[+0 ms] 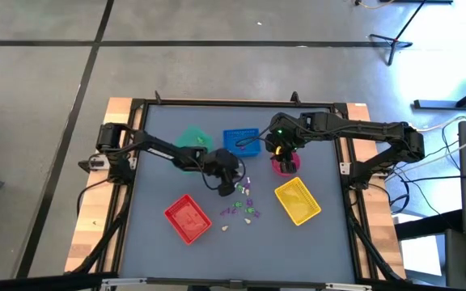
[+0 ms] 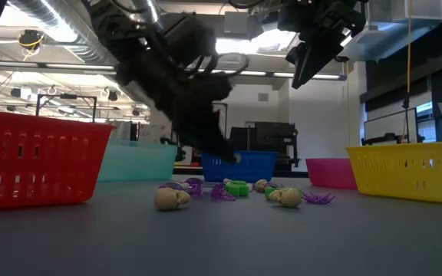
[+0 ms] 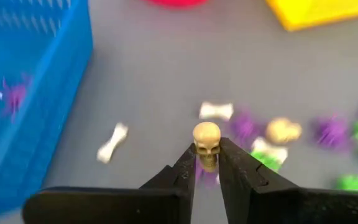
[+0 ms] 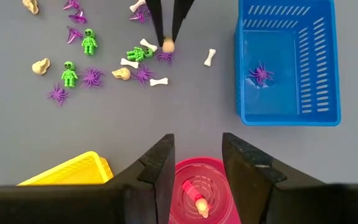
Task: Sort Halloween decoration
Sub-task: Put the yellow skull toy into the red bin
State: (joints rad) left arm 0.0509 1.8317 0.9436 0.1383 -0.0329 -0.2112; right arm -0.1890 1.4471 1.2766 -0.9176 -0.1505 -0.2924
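The Halloween decoration is a scatter of tiny green figures, purple spiders, white bones and beige skulls [image 4: 104, 68] lying on the grey table [image 1: 245, 208]. My left gripper [image 3: 208, 158] is over the scatter's far edge, shut on one beige skull [image 3: 207, 144]. My right gripper [image 4: 197, 146] hangs open above the round pink bowl [image 4: 201, 193], touching nothing. A small pinkish piece [image 4: 197, 202] lies in the bowl. A purple spider [image 4: 260, 73] lies in the blue tray [image 4: 288, 62]. My left gripper pinches the skull's lower part [image 3: 207, 160] between its two fingertips, and the crown stands out past them. The fingers slant down from the table's left side. The skull is upright and hangs just clear of the table, above a purple spider [image 4: 165, 56].
Four trays ring the scatter: green [image 1: 192, 137] and blue [image 1: 241, 139] at the far side, red [image 1: 187, 218] near left, yellow [image 1: 298, 200] near right. The pink bowl [image 1: 285, 166] stands between blue and yellow. Bare grey table lies between the scatter and the blue tray.
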